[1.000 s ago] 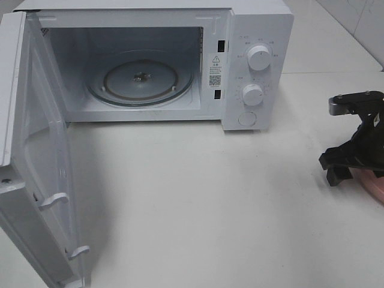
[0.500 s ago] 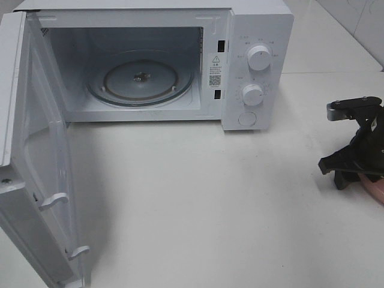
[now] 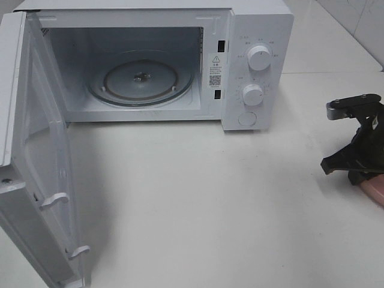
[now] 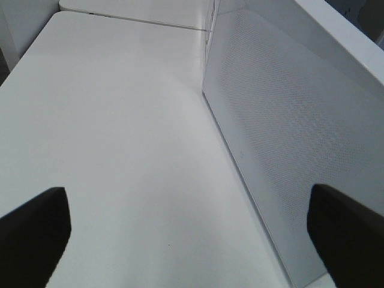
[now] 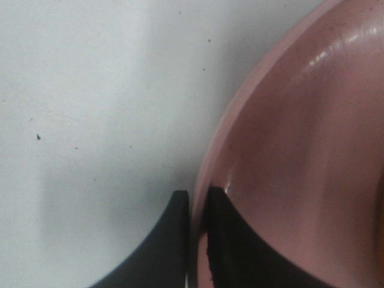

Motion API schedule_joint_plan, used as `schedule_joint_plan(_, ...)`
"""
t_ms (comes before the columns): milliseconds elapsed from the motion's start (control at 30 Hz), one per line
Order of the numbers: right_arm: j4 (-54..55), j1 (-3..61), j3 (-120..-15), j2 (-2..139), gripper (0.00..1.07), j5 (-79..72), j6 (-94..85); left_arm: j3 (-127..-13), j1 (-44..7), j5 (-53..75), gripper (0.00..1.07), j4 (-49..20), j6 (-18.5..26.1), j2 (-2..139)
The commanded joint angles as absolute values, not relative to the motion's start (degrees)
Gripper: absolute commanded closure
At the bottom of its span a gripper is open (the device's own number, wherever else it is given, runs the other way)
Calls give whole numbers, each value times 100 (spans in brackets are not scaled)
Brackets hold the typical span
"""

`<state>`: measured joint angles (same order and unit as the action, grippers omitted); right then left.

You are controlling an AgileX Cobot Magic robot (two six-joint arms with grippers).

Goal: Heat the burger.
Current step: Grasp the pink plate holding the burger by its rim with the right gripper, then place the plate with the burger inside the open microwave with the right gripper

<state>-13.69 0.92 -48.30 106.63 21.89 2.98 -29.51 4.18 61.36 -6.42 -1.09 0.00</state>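
Note:
A sliver of the burger shows at the right edge of the right wrist view. At the table's right edge lies a pink plate (image 3: 375,189), mostly cut off by the frame. My right gripper (image 3: 354,168) is down at the plate's near-left side. The right wrist view shows the right gripper (image 5: 195,199) shut on the rim of the plate (image 5: 300,150), one black finger outside the rim and one inside. My left gripper (image 4: 192,240) stands wide open and empty, low over the table beside the outer face of the microwave door (image 4: 288,132). It is outside the high view.
A white microwave (image 3: 258,30) stands at the back with its door (image 3: 36,180) swung wide open to the left. Its glass turntable (image 3: 141,78) holds nothing. Two knobs (image 3: 259,57) sit on the right panel. White table (image 3: 198,198) spreads between microwave and plate.
The right gripper's fingers have closed from wide open onto the plate's rim, and the gripper has settled slightly lower and to the right. The left arm has not moved.

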Motion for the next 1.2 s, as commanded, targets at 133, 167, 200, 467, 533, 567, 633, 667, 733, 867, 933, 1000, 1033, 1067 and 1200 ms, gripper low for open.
schedule_joint_plan(133, -1306, 69, -4801, 10731, 107, 2292, 458, -2951, 390, 6113, 4, -653, -97, 0)
schedule_joint_plan(167, -1306, 69, -4801, 10731, 107, 2292, 458, -2951, 390, 6113, 4, -653, -97, 0)
schedule_joint_plan(200, -1306, 86, -4801, 10731, 107, 2355, 487, -2951, 390, 6113, 4, -653, -97, 0)
schedule_joint_plan(467, -1725, 332, -4801, 10731, 107, 2659, 1100, -2951, 390, 6113, 4, -653, -97, 0)
schedule_joint_plan(533, -1874, 441, -4801, 10726, 107, 2750, 1301, -2951, 390, 6113, 4, -653, -97, 0)
schedule_joint_plan(567, -1977, 510, -4801, 10720, 107, 2813, 1421, -2951, 390, 6113, 4, -653, -97, 0)
schedule_joint_plan(633, -2166, 630, -4801, 10680, 107, 2905, 1662, -2951, 390, 6113, 4, -653, -97, 0)
schedule_joint_plan(667, -2349, 779, -4801, 10611, 107, 3008, 1908, -2951, 390, 6113, 4, -653, -97, 0)
schedule_joint_plan(733, -2406, 848, -4801, 10571, 107, 3083, 2000, -2951, 390, 6113, 4, -653, -97, 0)
schedule_joint_plan(867, -2613, 1169, -4801, 10353, 107, 3495, 2194, -2951, 390, 6113, 4, -653, -97, 0)
schedule_joint_plan(933, -2681, 1226, -4796, 10302, 107, 3564, 2235, -2951, 390, 6113, 4, -653, -97, 0)
schedule_joint_plan(1000, -2807, 1358, -4790, 10170, 107, 3707, 2349, -2951, 390, 6113, 4, -653, -97, 0)
schedule_joint_plan(1033, -2842, 1398, -4784, 10113, 107, 3747, 2372, -2951, 390, 6113, 4, -653, -97, 0)
schedule_joint_plan(1067, -2905, 1495, -4778, 9992, 107, 3902, 2378, -2951, 390, 6113, 4, -653, -97, 0)
schedule_joint_plan(1200, -2974, 1667, -4778, 9878, 107, 4137, 2395, -2951, 390, 6113, 4, -653, -97, 0)
